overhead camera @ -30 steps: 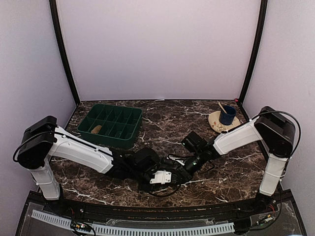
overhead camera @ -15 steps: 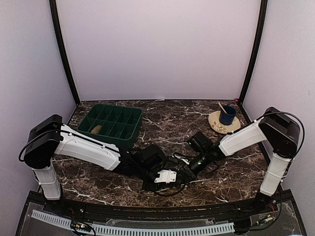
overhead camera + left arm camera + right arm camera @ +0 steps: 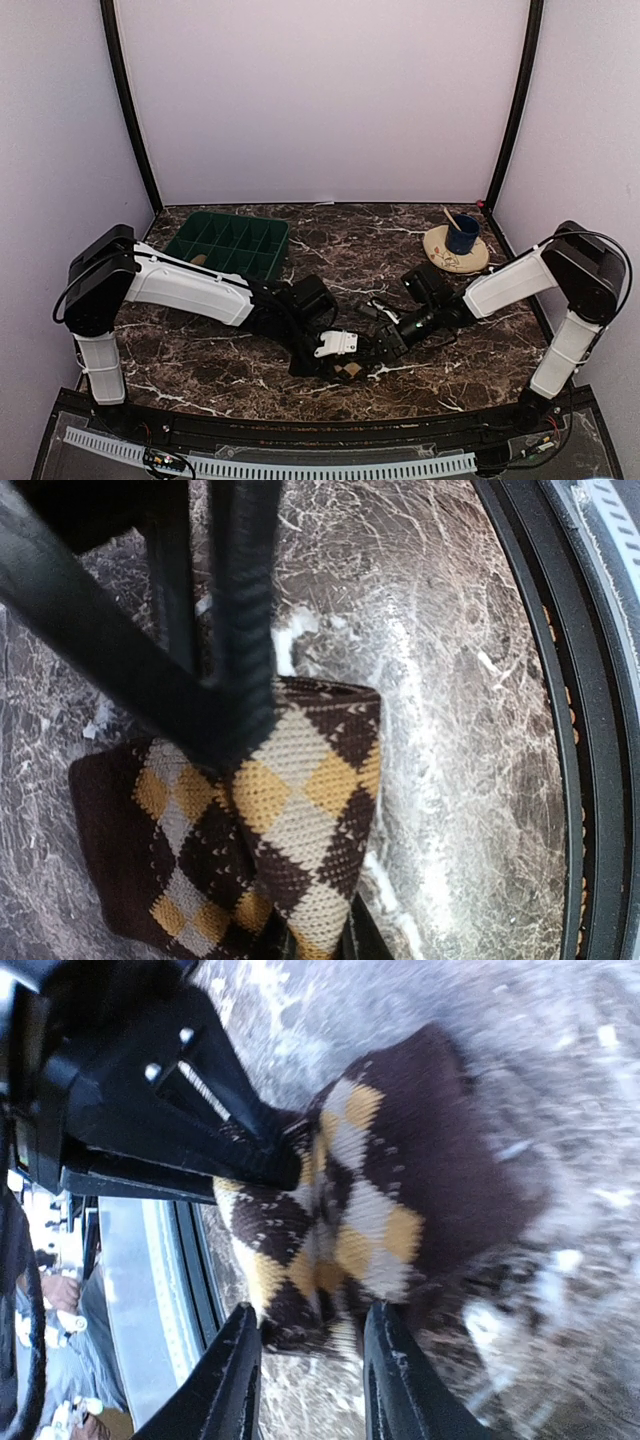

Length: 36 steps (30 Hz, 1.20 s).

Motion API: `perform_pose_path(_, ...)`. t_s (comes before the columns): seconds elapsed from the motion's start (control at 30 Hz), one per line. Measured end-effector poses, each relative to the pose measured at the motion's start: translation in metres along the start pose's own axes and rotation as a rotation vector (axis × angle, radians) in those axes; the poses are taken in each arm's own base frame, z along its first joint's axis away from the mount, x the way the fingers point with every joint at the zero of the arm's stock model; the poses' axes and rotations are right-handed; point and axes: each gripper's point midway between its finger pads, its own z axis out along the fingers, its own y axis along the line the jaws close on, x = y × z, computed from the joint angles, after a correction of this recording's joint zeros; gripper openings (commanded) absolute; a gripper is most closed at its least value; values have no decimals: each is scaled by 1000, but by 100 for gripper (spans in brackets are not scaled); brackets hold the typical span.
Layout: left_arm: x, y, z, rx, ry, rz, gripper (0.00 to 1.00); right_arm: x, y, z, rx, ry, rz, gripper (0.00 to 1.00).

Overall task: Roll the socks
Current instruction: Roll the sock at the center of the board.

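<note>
Checkered sock (image 3: pixel 300 810) lies folded on the marble table (image 3: pixel 430 680) near its front edge, in the middle between the two arms. The diamond pattern is brown, cream and yellow. Left gripper (image 3: pixel 238 740) is clamped on the sock, its dark fingers pinching the top fold from above. The right wrist view shows the same pinch from the other side. Right gripper (image 3: pixel 310 1325) has its fingers apart, and the sock's near end sits just between the tips, not squeezed. Green tray (image 3: pixel 264 264) sits at the back left, well apart from the sock. A tan sock (image 3: pixel 201 259) shows in one of its near-left compartments, partly behind the left arm and too small to tell more. A plate (image 3: pixel 436 252) with a blue cup (image 3: pixel 462 236) sits at the back right.
</note>
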Motion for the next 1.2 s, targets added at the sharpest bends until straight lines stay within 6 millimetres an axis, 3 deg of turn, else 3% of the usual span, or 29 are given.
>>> perform_pose_path(0.23, 2, 4, -2, 63, 2, -54, 6, -15, -12, -15, 48, -78, 7, 33)
perform_pose_path(0.77, 0, 4, 1, 288, 11, -213, 6, -17, -15, -56, 309, -272, -130, 33)
perform_pose_path(0.9, -1, 5, 1, 325, 10, -245, 7, -16, -10, -57, 376, -294, -200, 33)
perform_pose_path(1.2, 0, 5, 1, 391, 5, -304, 7, -1, 19, -32, 453, -250, -395, 35)
